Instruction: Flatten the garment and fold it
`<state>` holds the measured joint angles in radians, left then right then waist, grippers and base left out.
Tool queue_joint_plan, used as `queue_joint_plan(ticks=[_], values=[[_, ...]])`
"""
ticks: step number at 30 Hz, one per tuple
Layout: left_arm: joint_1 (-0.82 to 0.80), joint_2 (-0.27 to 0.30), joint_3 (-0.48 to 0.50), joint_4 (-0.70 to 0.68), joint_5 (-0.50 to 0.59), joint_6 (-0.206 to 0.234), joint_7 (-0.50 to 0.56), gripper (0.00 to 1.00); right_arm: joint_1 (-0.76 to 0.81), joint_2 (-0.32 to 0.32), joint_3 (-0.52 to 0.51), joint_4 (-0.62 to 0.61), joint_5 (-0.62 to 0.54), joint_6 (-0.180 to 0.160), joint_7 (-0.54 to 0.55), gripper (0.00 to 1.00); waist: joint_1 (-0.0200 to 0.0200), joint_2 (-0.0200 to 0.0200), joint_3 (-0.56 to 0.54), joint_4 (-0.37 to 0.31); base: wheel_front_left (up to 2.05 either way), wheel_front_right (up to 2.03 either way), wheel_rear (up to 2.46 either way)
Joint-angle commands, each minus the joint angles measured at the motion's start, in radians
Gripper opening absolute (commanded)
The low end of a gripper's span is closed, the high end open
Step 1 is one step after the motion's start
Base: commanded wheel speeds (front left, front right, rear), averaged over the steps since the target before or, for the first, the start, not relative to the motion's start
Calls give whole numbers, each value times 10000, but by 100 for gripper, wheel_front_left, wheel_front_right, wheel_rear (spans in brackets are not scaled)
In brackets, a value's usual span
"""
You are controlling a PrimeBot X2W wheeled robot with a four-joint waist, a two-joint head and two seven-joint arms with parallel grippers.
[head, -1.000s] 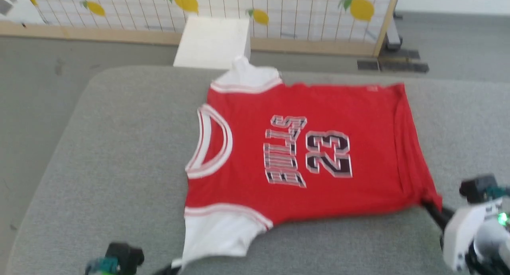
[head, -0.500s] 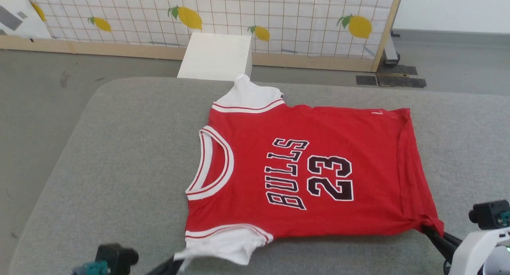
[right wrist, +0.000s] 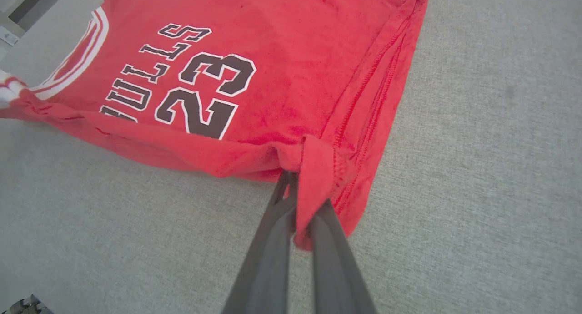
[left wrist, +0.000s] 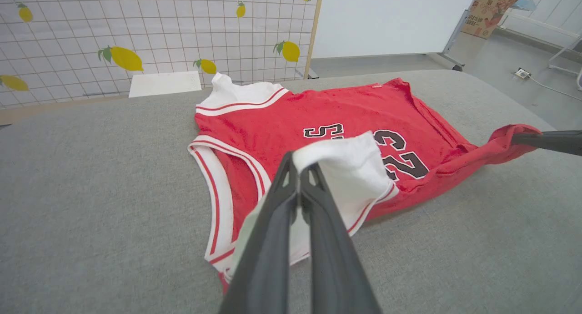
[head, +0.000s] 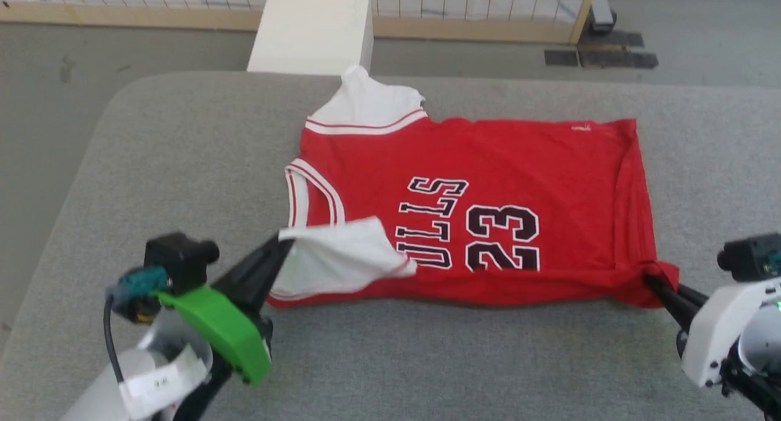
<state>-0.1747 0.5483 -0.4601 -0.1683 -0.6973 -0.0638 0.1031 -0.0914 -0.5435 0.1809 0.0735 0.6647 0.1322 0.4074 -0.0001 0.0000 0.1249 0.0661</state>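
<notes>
The garment (head: pixel 500 165), a red jersey with white sleeves and black lettering and number, lies across the grey padded table (head: pixel 183 140), neck to the left. My left gripper (head: pixel 284 245) is shut on the near white sleeve (head: pixel 335 256), lifted and carried over the lettering; the left wrist view shows that sleeve (left wrist: pixel 350 164) draped over my dark fingers (left wrist: pixel 291 191). My right gripper (head: pixel 650 280) is shut on the near hem corner (head: pixel 662 274), raised off the table; in the right wrist view red cloth (right wrist: pixel 313 168) is bunched between the fingers. The far sleeve (head: pixel 366 107) lies flat.
A white box (head: pixel 314 27) stands on the floor beyond the table's far edge, with a wood-framed lemon-print screen (head: pixel 476 6) behind it. Bare grey table surface runs left of the jersey and along the near edge. A cardboard box (left wrist: pixel 493 9) sits far off.
The head camera tilted down. My left gripper rose and moved forward, folding the near white sleeve over the jersey's front. The near long edge has lifted; the right gripper still holds the hem corner.
</notes>
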Motion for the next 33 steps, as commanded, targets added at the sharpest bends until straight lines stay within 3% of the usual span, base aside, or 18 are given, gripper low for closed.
queue_joint_plan(ticks=[1, 13, 21, 22, 23, 24, 29, 33], values=[[-476, -91, 50, 220, 177, -75, -66, 0, -349, 82, -37, -41, -152, -15, 135, 0, 1, 0, 651, -161, 0, 0, 0], [-2899, -620, -409, 2714, 575, -425, -35, 0, -1998, 481, -76, 869, -1161, -15, 1085, 0, 1, 0, 1819, -355, 0, 0, 0], [-3736, -1149, -785, 4712, 668, -543, -474, 0, -2636, 719, 166, 1500, -1487, -15, 978, 0, 1, 0, 2107, -366, 0, 0, 0], [-3774, -1274, -787, 5004, 568, -549, -493, 51, -2668, 772, 147, 1608, -1471, -15, 994, 7, 1, 0, 2104, -357, 0, 0, 0], [-3809, -1345, -800, 5222, 542, -549, -508, 100, -2689, 808, 120, 1671, -1474, -15, 970, 94, 1, 0, 2094, -349, 0, 0, 0], [-3853, -1417, -830, 5461, 554, -550, -566, 100, -2707, 856, 62, 1750, -1513, -15, 907, 100, 1, 0, 2060, -335, 0, 0, 0], [-3735, -1773, -761, 6106, 339, -501, -958, 100, -2601, 925, 29, 1847, -1986, -15, 784, 100, 1, 0, 1706, -266, 0, 0, 0], [-3348, -2054, -510, 6076, -65, -338, -1286, 100, -2180, 1248, -321, 1693, -2420, -15, 1317, 100, 1, 0, 1269, -220, 0, 0, 0]])
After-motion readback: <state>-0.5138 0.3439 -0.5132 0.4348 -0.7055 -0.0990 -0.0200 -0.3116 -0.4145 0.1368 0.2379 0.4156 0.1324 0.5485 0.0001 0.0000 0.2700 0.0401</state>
